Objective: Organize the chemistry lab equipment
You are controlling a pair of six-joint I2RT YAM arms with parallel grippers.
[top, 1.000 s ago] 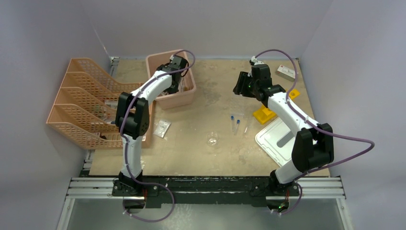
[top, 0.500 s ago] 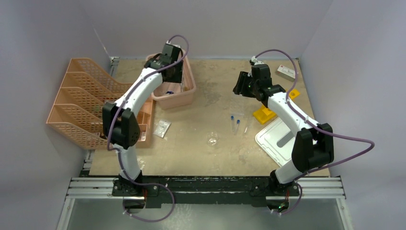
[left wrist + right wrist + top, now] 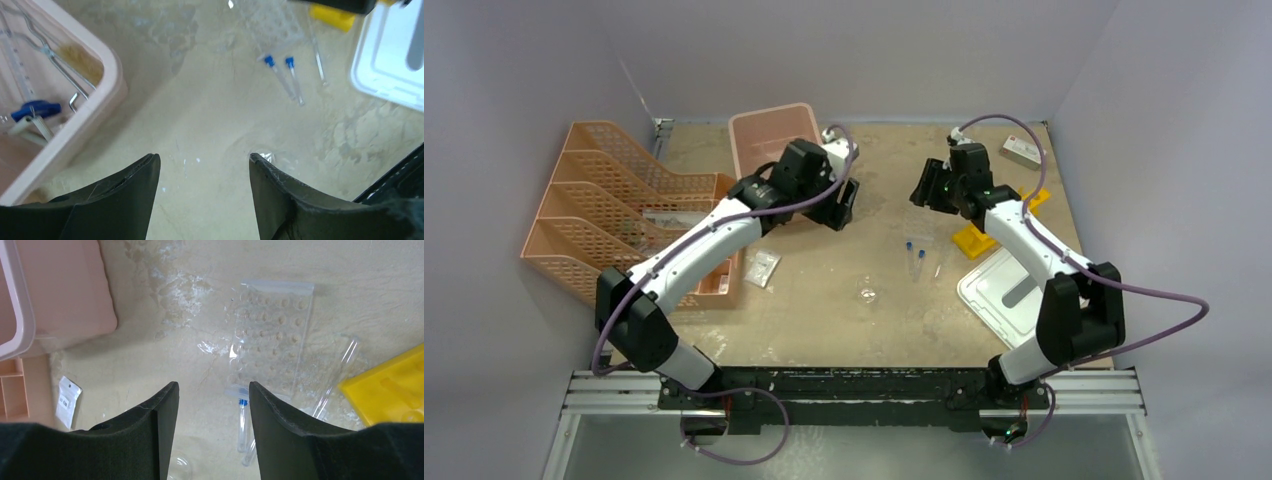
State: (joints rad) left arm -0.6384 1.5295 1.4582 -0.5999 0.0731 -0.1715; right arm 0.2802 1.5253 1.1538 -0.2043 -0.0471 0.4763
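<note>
My left gripper (image 3: 842,204) hangs open and empty over bare table, just right of the pink bin (image 3: 762,136). In the left wrist view, metal tongs (image 3: 47,52) and a blue-ended dropper (image 3: 35,109) lie inside the bin (image 3: 102,112). Two blue-capped tubes (image 3: 914,255) lie mid-table beside a thin clear tube (image 3: 938,268), and a tiny glass beaker (image 3: 868,293) stands nearer. The beaker (image 3: 272,158) shows at my left gripper's (image 3: 205,160) right fingertip. My right gripper (image 3: 926,188) is open and empty above the flat clear rack (image 3: 270,335), beside the yellow rack (image 3: 976,240).
Orange mesh trays (image 3: 604,215) fill the left side. A small plastic bag (image 3: 764,268) lies to the right of them. The white lid (image 3: 1004,290) rests at the right, a small box (image 3: 1021,150) at the back right corner.
My left gripper has come out of the pink bin, opened, and swung right over the table. The right arm has shifted only slightly.
</note>
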